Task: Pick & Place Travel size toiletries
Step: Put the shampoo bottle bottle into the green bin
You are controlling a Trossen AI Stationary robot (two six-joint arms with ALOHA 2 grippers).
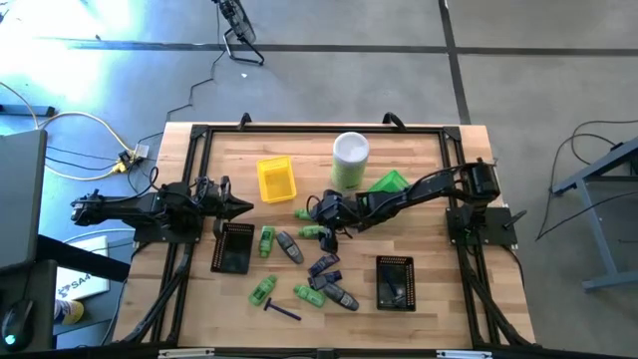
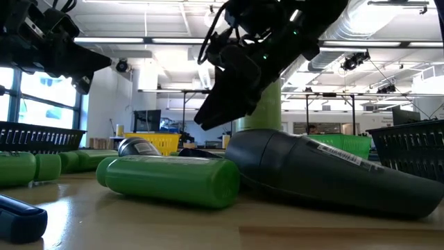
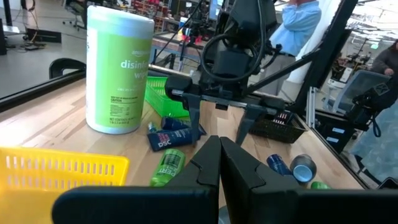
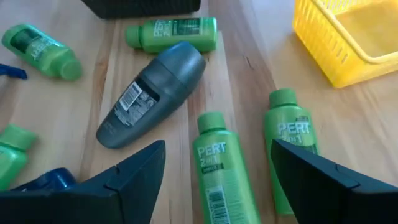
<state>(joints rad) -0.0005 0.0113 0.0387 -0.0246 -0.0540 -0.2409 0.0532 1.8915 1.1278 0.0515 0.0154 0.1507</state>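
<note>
Right end effector (image 4: 214, 165) spread wide above green bottle (image 4: 221, 165) — left end effector (image 1: 242, 208) closed.

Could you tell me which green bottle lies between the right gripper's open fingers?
The PERT bottle nearer the grey oval piece: it lies between the right gripper's open fingers. Its twin, nearer the yellow tray, lies by one finger.

Grey concrete floor (image 1: 329, 25), ceiling strip lights (image 2: 132, 40), window (image 2: 38, 94)

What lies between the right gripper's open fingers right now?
In the right wrist view, one green PERT bottle lies between the right gripper's open fingers, on bare wood; a second lies partly under one finger.
</note>
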